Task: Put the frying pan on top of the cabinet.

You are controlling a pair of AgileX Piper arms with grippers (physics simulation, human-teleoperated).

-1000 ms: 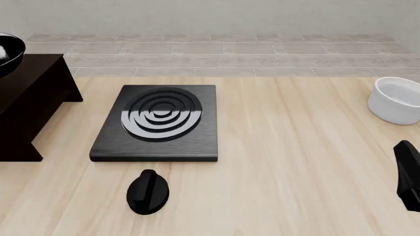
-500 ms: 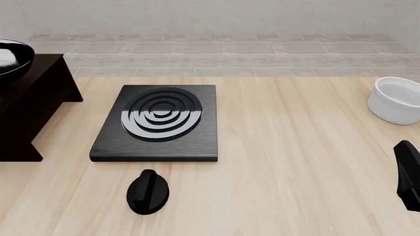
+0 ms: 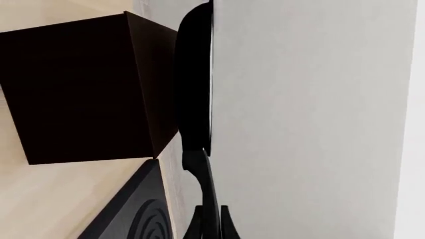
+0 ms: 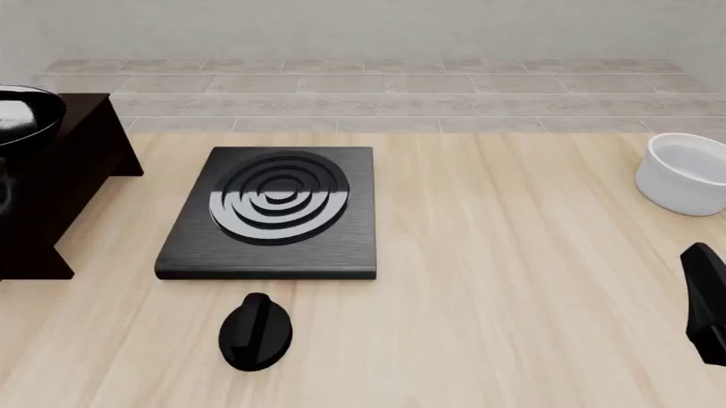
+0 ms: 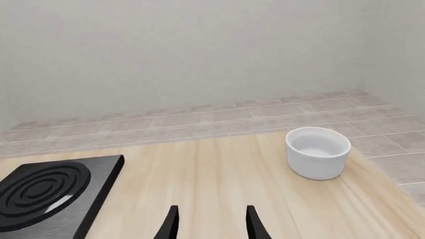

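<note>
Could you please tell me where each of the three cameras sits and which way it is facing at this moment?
Front view: fixed above the arms' side of the table, looking forward and down at the stove plate, knob, cabinet and frying pan; part of the right arm shows at the right edge.
Left wrist view: behind the left gripper, facing the cabinet with the pan edge-on.
Right wrist view: behind the right gripper, facing the white bowl.
Shared: the stove plate appears in all three.

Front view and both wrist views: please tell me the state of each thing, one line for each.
frying pan: above the cabinet's top, handle held by the left tool
cabinet: upright on the table
left tool: shut on the pan handle
right tool: open, empty
white bowl: upright, empty
stove plate: flat, bare
black knob: on the table
</note>
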